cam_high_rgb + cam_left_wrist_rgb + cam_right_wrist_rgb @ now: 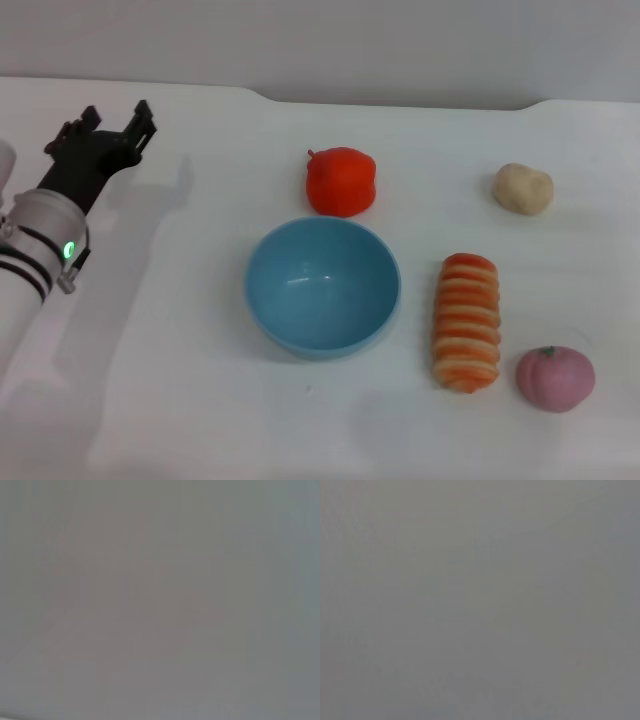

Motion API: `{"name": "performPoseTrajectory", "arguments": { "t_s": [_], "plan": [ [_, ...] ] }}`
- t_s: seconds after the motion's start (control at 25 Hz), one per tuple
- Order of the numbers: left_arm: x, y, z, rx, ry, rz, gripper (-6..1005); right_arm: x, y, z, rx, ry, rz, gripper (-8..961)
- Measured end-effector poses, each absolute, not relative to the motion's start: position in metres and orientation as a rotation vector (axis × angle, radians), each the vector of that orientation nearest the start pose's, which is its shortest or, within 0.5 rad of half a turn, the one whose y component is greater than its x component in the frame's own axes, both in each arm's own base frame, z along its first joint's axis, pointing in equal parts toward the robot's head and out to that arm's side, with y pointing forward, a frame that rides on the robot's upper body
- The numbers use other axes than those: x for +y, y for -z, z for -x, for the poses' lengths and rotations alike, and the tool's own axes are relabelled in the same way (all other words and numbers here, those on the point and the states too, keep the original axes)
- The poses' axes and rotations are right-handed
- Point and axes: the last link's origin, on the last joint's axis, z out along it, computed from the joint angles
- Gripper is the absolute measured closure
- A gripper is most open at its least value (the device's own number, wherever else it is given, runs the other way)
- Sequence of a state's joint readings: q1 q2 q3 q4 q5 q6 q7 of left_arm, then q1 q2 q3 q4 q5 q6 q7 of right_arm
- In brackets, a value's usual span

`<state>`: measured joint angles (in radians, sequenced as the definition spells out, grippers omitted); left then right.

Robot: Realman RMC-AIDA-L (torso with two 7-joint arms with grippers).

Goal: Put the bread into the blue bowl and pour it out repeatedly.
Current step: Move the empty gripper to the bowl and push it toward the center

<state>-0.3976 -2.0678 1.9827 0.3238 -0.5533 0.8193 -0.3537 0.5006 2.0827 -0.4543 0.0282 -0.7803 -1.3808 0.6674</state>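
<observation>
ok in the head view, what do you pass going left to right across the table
Left gripper → blue bowl → bread → pink fruit. The red pepper sits behind the bowl and the beige lump behind the bread and fruit, so they are left out.

- Bread point(466, 321): orange and cream stripes running across its length.
- Blue bowl point(323, 287): plain light blue, no pattern.
- Pepper-like item point(341, 181): solid red-orange.
- Round lump point(523, 188): plain beige.
- Round item point(555, 378) near the bread: pink, with a small red and green mark on top.
- Counter point(180, 380): white.
- Left gripper point(105, 135): black; the arm behind it is white with black bands and a green light.
</observation>
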Motion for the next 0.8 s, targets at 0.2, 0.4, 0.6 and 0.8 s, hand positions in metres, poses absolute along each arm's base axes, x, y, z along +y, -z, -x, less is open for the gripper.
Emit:
{"name": "performPoseTrajectory", "arguments": {
  "t_s": [0.2,0.4,0.6,0.8],
  "plan": [
    [0.341,0.015,0.351,-0.921,0.715,1.483,299,0.328,-0.033,-0.338,0.803,-1.156,1.264,381],
    [0.337,0.006,0.364,-0.951,0.704,1.412,299,0.328,-0.033,-0.338,0.795,-1.144,1.267,381],
    [0.335,0.007,0.368,-0.979,0.703,1.407,298,0.331,-0.03,-0.334,0.718,-1.069,1.315,381],
    [0.339,0.005,0.365,-1.008,0.748,1.378,298,0.333,-0.026,-0.33,0.581,-0.917,1.354,382]
  ]
}}
